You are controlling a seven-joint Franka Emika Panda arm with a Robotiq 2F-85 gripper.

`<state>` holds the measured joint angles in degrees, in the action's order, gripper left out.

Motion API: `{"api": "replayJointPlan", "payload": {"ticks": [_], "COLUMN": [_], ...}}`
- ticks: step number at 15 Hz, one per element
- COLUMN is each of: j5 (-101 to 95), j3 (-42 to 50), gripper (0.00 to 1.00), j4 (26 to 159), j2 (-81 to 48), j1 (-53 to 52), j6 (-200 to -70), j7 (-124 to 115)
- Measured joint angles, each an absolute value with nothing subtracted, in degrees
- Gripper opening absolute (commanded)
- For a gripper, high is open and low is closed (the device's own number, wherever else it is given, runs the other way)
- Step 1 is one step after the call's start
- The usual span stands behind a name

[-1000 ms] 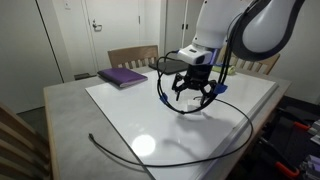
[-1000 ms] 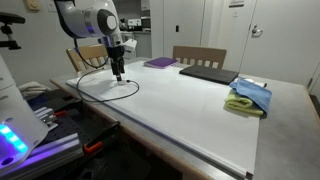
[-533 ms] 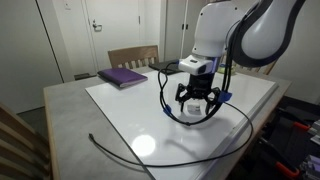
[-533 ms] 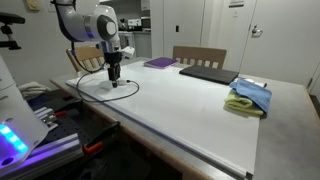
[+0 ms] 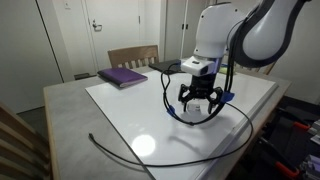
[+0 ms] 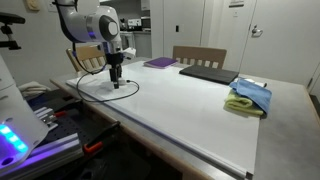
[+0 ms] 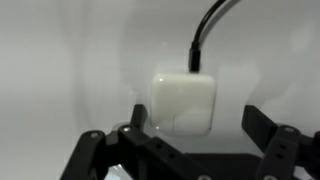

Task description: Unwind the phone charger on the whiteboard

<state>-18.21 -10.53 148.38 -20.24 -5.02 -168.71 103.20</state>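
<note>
The phone charger's white plug block (image 7: 183,100) lies flat on the glossy whiteboard (image 7: 60,60), with its black cable (image 7: 205,35) leading away at the top of the wrist view. My gripper (image 7: 195,130) is open, low over the block, one finger on each side, not closed on it. In both exterior views the gripper (image 5: 198,108) (image 6: 115,84) hangs just above the whiteboard (image 5: 120,110) (image 6: 200,110). The thin black cable (image 5: 130,158) (image 6: 98,98) curves in a wide loop across the board. The block is visible under the gripper in the exterior views.
A purple book (image 5: 123,76) (image 6: 160,62) lies at a board corner. A dark flat slab (image 6: 210,73) and blue and yellow-green cloths (image 6: 250,97) lie on the far side. Wooden chairs (image 5: 133,57) (image 6: 200,55) stand at the table. The robot's own thick cables hang by the wrist.
The gripper has moved down and a little sideways towards the board over the last second. It has barely moved in the last half second. It stays open.
</note>
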Motion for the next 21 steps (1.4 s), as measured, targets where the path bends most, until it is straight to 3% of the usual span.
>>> {"api": "replayJointPlan", "payload": {"ticks": [2,8,13,14,18,19,21], "j5": [-18.7,-22.9,-29.3,-29.5,-28.9,-28.9,-29.3], "j3": [-10.4,-7.2,2.3,3.7,2.6,2.5,2.3], "gripper": [0.67,0.26,0.26,0.51,0.51,0.26,0.26], "j4": [148.4,149.7,147.4,146.5,144.4,144.4,144.4], "j2": [-20.2,-17.7,-17.1,-17.1,-17.1,-17.1,-17.1], "j1": [-5.0,-7.1,-14.6,-15.6,-14.0,-13.9,-13.7], "j6": [-168.7,-168.5,-164.5,-163.1,-160.7,-160.6,-160.6], "j7": [103.2,100.4,88.5,85.4,81.3,81.2,80.9]}}
